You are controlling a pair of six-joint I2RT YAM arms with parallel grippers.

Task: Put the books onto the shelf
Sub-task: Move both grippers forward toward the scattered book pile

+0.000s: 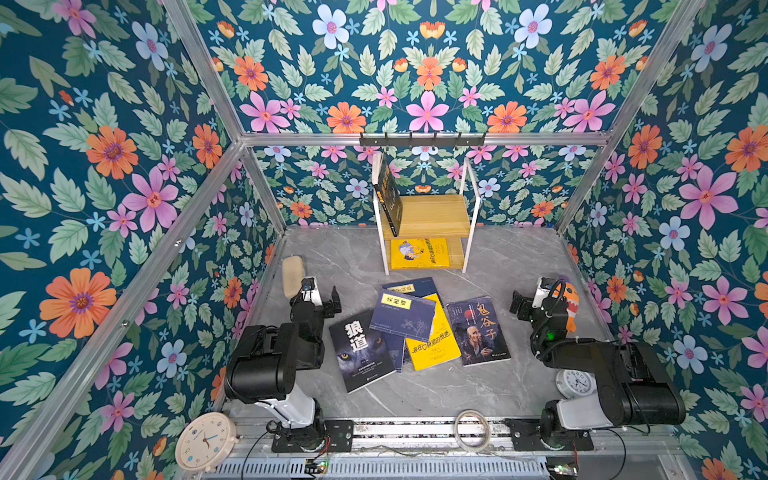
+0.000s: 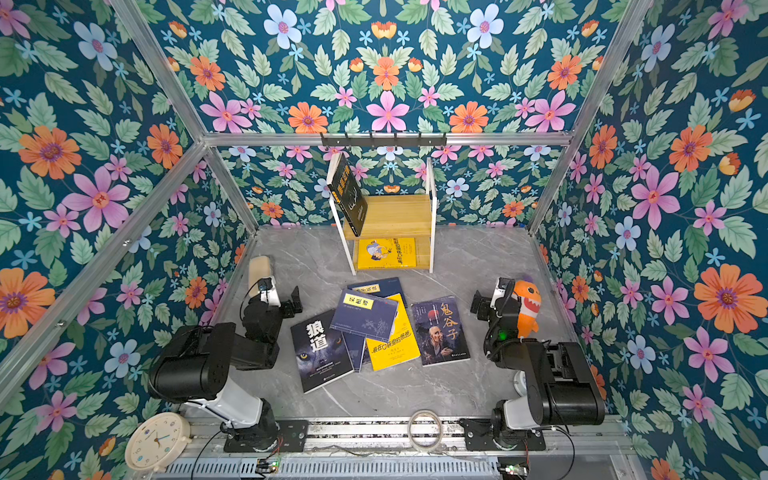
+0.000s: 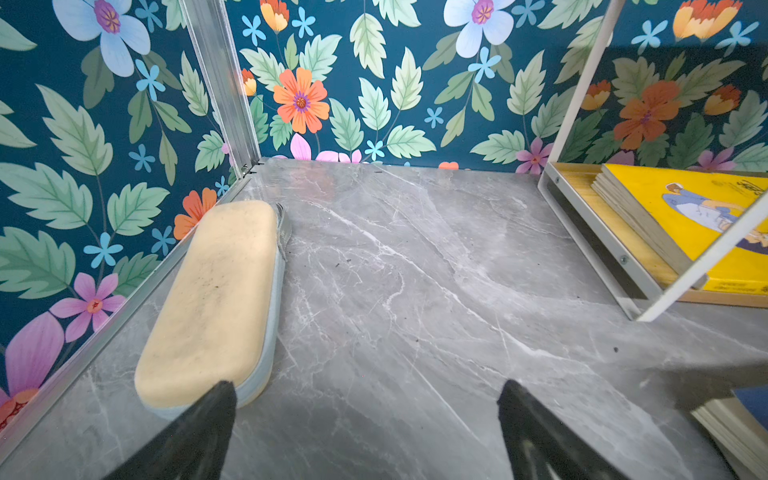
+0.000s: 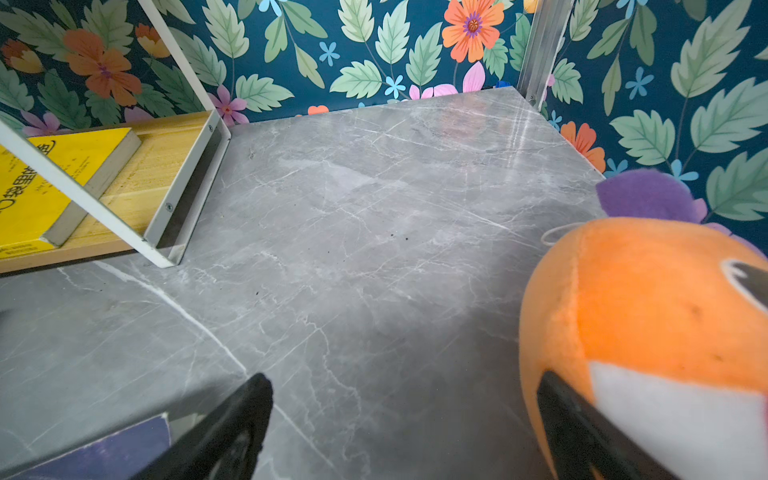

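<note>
- Pile of books [image 1: 415,328], in a top view: lower centre of frame, flat on the grey tabletop [image 1: 415,390]. Listed are the wolf-face book [image 1: 361,353], navy book [image 1: 403,316], yellow book [image 1: 432,345] and old-man book [image 1: 478,332]. The navy book is laid across the wolf-face and yellow covers. The old-man book lies just beside the yellow one.
- Both top views: the shelf [image 1: 432,214] is stood at centre of frame against the back wall. A dark book [image 1: 388,199] is leaned on end at the left of its upper board. A shelved yellow book [image 1: 419,253] is laid flat on the lower board.
- Both top views: the left gripper [image 1: 322,297] is placed left of the pile and the right gripper [image 1: 528,301] right of it. Both are well apart from the shelf.
- Left wrist view: jaws are spread wide over bare tabletop and nothing is held. A beige pad [image 3: 216,299] is seen just beside one finger.
- Right wrist view: jaws are likewise wide and empty. An orange plush toy [image 4: 644,299] is crowded against one finger; contact cannot be told.
- Step judged: the next pick from the pile.
  - The navy book is best taken first, being topmost with edges propped on the covers beneath, so a jaw can be slid under.
  - The old-man book, lying alone, is suited to the right gripper.
  - Thin flat covers are likely to slip.
  - The free right part of the upper board is to be used, so the leaning dark book is not knocked.
</note>
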